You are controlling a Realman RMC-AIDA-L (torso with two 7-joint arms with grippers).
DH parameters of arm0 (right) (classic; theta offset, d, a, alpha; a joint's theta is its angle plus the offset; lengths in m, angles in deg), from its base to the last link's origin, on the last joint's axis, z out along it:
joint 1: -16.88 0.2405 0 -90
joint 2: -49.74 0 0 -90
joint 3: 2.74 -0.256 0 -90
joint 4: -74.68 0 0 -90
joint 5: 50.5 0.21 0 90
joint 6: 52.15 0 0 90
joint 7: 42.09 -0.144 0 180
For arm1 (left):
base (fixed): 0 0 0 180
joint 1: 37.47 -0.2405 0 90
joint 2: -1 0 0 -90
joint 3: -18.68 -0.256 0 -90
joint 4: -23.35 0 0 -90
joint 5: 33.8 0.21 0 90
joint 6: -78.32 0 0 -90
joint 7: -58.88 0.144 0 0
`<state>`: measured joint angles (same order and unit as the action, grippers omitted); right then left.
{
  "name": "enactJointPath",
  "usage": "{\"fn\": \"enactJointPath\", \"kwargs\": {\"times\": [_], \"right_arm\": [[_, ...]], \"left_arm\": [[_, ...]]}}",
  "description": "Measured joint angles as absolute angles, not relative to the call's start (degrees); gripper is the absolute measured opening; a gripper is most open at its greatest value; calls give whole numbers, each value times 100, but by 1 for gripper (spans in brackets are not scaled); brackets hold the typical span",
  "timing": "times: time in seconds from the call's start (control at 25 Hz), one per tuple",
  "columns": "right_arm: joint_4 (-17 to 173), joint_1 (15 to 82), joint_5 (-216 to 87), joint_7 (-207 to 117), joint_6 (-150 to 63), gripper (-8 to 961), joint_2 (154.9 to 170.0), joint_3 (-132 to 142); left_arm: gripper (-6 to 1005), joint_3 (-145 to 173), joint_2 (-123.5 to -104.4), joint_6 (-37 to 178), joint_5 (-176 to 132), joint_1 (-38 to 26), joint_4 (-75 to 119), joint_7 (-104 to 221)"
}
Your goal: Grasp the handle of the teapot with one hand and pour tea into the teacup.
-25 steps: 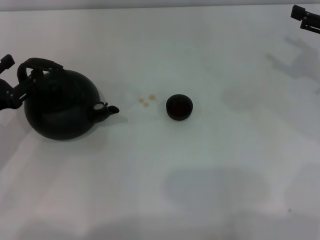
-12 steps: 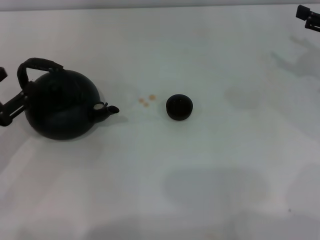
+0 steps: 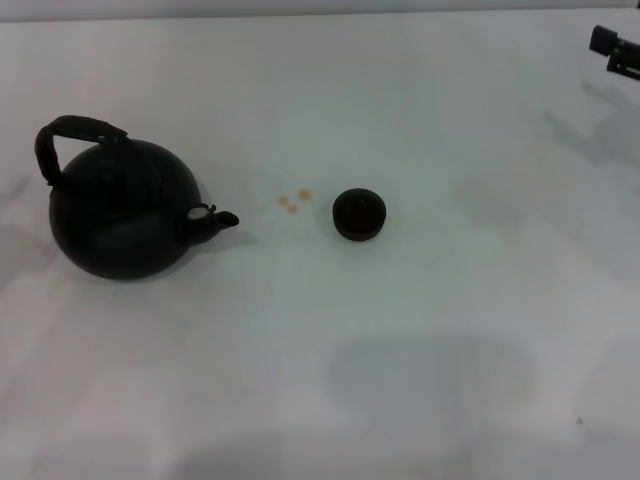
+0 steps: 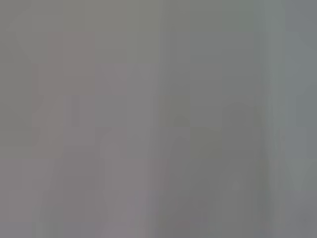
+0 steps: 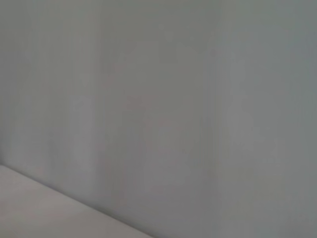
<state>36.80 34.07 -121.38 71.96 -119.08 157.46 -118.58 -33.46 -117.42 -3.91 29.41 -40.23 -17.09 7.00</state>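
**Teapot and teacup stand apart on a white table, no gripper on the handle**

A round matte-black teapot (image 3: 120,215) sits upright on the left side of a white table (image 3: 400,380). Its arched black handle (image 3: 70,135) rises over the lid, with nothing touching it. The short spout (image 3: 215,218) points toward the robot's right, at a small dark teacup (image 3: 359,214) that stands near the middle of the table, well apart from the pot. Between spout and cup lie a few small orange-brown spots (image 3: 293,201) on the tabletop.

The right gripper (image 3: 617,52) shows only as a dark tip at the far right edge; whether its fingers are spread or pressed together cannot be told. The left gripper is out of sight. Both wrist views show plain grey surface, the right one also a pale table edge at lower left.
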Motion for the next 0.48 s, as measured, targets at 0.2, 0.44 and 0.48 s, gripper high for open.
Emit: {"fn": "enactJointPath", "kwargs": {"times": [0.2, 0.44, 0.48], "right_arm": [[3654, 3312, -12126, 7295, -12074, 855, 15913, -11858], [3665, 3183, -12091, 7551, -12178, 855, 16137, -11894], [3666, 3157, -12088, 7602, -12206, 855, 16174, -11938]], "left_arm": [[815, -2925, -11675, -438, 2985, -3617, -1729, 70], [816, -2623, -11589, -263, 3202, -3339, -1732, -141], [816, -2478, -11599, -230, 3300, -3321, -1733, -165]]}}
